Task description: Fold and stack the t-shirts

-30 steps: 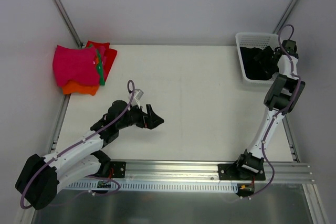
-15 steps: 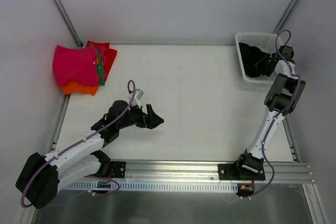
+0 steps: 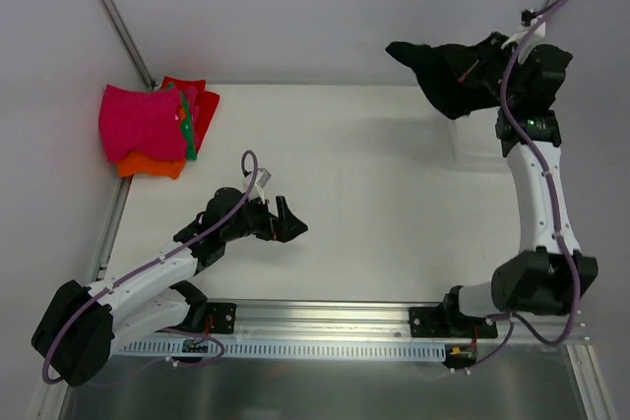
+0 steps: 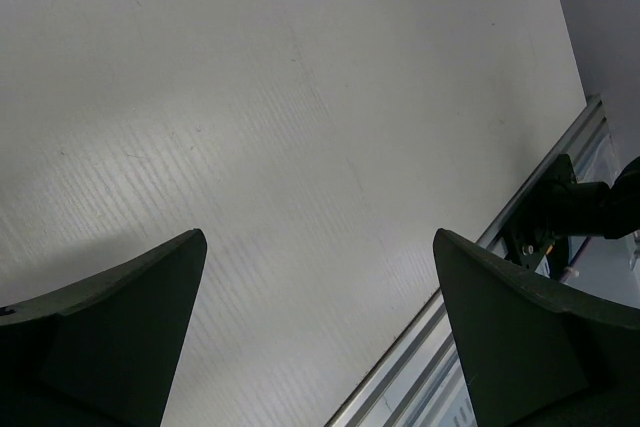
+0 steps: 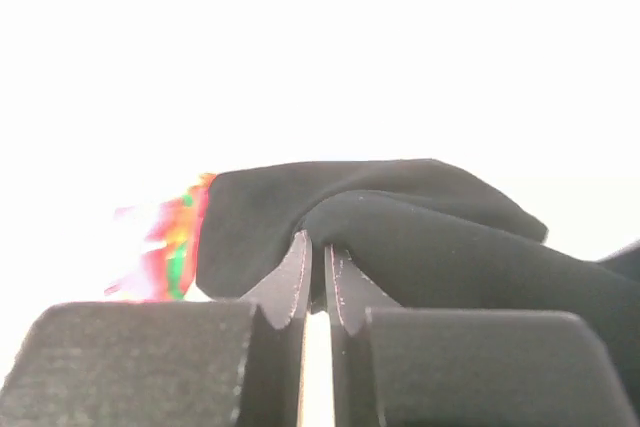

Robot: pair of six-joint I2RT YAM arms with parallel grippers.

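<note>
A black t-shirt hangs bunched in the air over the table's far right corner, with my right gripper shut on a fold of it. From the right wrist, the black t-shirt drapes over the closed tips of my right gripper. The folded t-shirts lie stacked at the far left: magenta-pink on top, orange beneath, red and green at the side. My left gripper hovers open above the near-left table, nothing between its fingers.
The white table ends at an aluminium rail at the near edge, where both arm bases are bolted. Grey walls and slanted frame bars close in the back. The basket is partly hidden behind the lifted shirt.
My right gripper closed on the black t-shirt in the basket and has raised it high up and leftwards. The left arm has barely moved.
</note>
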